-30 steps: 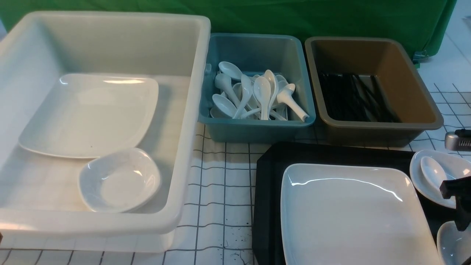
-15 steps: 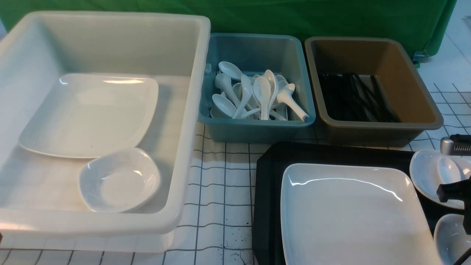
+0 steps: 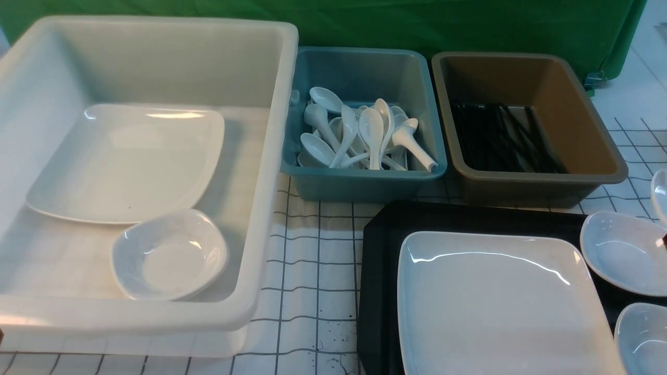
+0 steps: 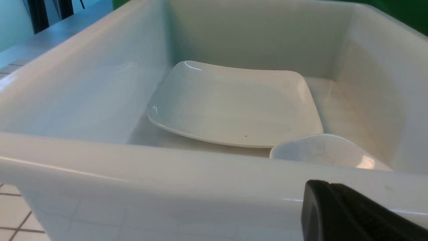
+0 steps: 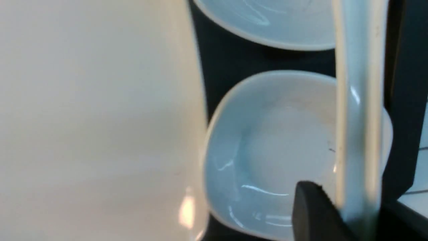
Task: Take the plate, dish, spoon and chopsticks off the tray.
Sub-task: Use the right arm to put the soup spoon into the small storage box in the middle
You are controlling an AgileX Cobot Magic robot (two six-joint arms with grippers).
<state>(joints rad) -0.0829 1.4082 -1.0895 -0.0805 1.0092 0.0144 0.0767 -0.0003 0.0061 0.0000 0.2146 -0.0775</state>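
Note:
My right gripper (image 5: 357,204) is shut on the handle of the white spoon (image 5: 357,100), held above a small white dish (image 5: 277,154). In the front view only the spoon's bowl (image 3: 661,195) shows, at the right edge above the table. The black tray (image 3: 383,260) carries the large white plate (image 3: 495,302) and two small dishes, one farther (image 3: 622,252) and one nearer (image 3: 643,338). The chopsticks are in the brown tub. One black finger (image 4: 347,214) of my left gripper shows just outside the white tub's near wall; its opening is hidden.
The big white tub (image 3: 271,156) on the left holds another white plate (image 3: 125,161) and a small dish (image 3: 169,255). Behind the tray stand a blue bin (image 3: 365,182) with several spoons and a brown tub (image 3: 536,182) with several black sticks.
The right gripper shut on the spoon lying in the farther dish and lifted it up and to the right, almost out of the front view. That dish now lies empty.

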